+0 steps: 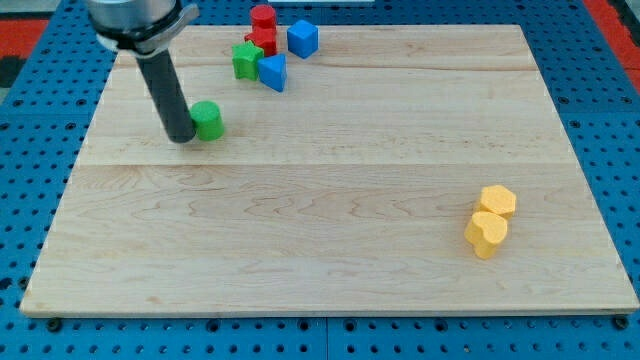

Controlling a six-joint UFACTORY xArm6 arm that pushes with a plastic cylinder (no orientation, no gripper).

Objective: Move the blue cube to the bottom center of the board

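Blue blocks two, cube (303,39) and wedge (272,72), two red, two green, two yellow, my tip (183,139) touching green cylinder (208,120)

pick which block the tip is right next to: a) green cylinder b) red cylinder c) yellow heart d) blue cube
a: my tip stands just at the view's left of the green cylinder, while the blue cube sits far off near the view's top.
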